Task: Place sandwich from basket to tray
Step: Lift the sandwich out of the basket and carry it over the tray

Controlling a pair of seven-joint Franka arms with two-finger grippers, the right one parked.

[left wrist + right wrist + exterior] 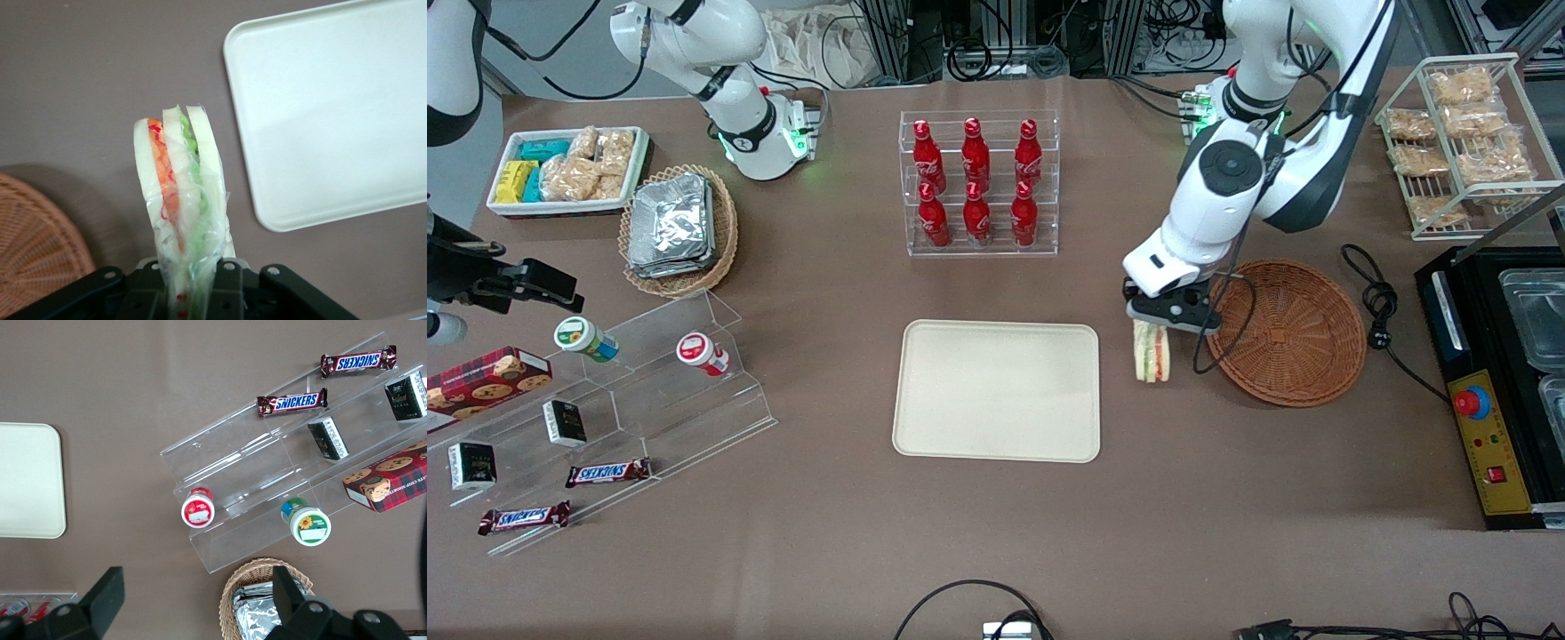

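Pincer [1158,331], right of centre in the front view, is clamped on the sandwich [1152,352], which hangs above the bare bench [996,551] in the gap between tray and basket. Largest nearby is the cream tray [997,391], mid-frame with nothing on it, its edge close to the sandwich. Next, the reddish wicker basket [1288,332] sits just beside the pincer toward the frame's right. Upper centre stands a clear rack of red bottles [976,182], well apart.
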